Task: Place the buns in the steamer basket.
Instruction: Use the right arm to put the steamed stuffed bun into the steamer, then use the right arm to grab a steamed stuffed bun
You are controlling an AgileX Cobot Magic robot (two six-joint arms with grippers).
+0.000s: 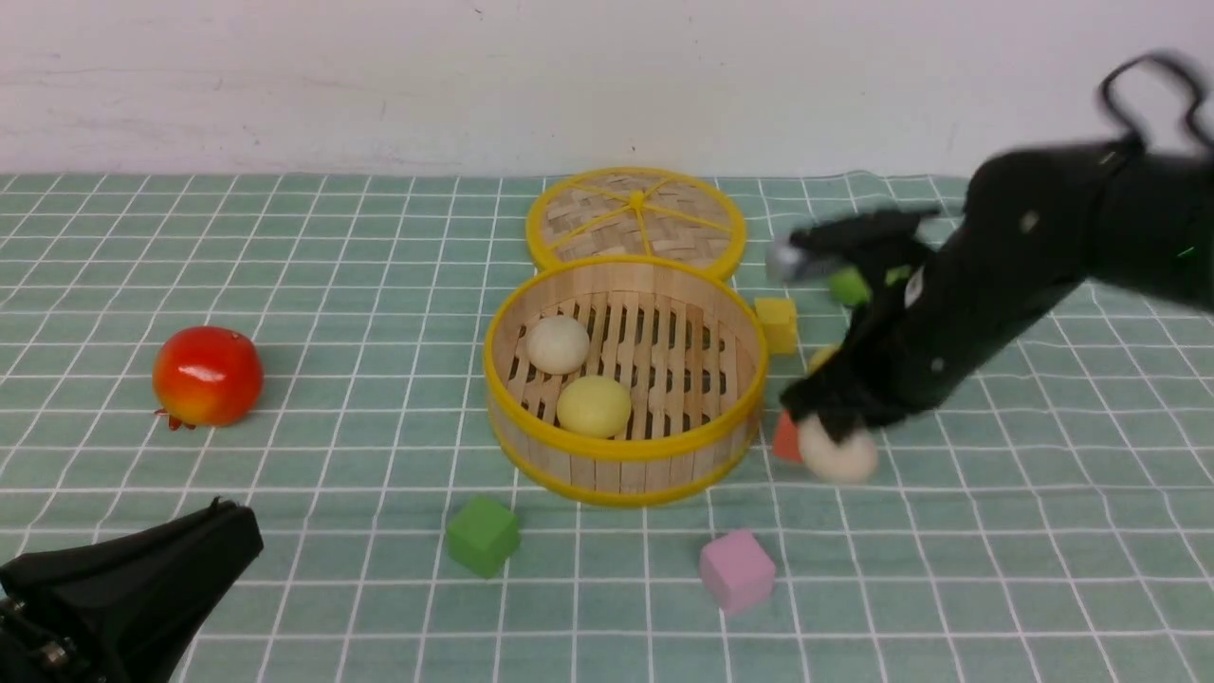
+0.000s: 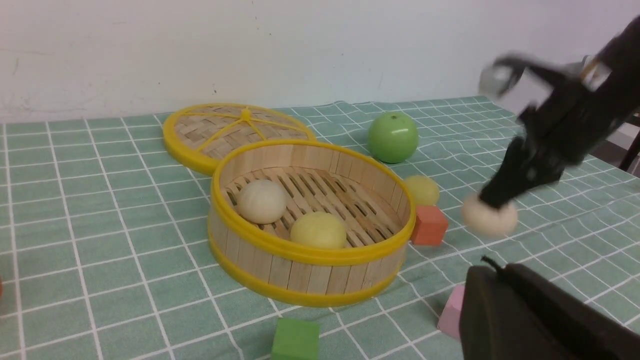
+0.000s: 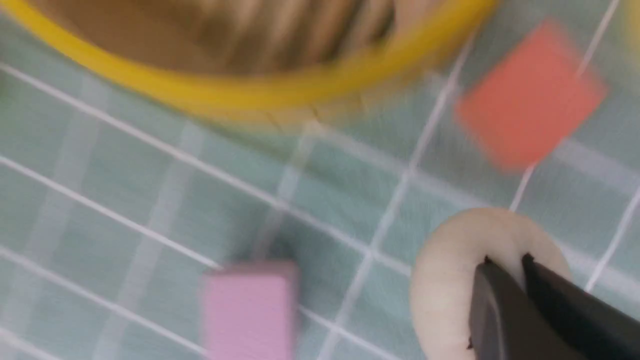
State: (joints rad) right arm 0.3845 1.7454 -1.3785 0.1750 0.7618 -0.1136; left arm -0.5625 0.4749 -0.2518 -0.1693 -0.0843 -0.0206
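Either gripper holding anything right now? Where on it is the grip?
Right gripper holds the off-white bun, fingers pinched into its top from above. Left gripper holds nothing.

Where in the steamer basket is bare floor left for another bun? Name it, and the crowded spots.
Bare: the steamer basket's right half, between both seated buns and the right wall. Crowded: its left half, holding the off-white bun and yellow bun; outside the right wall, the orange cube.
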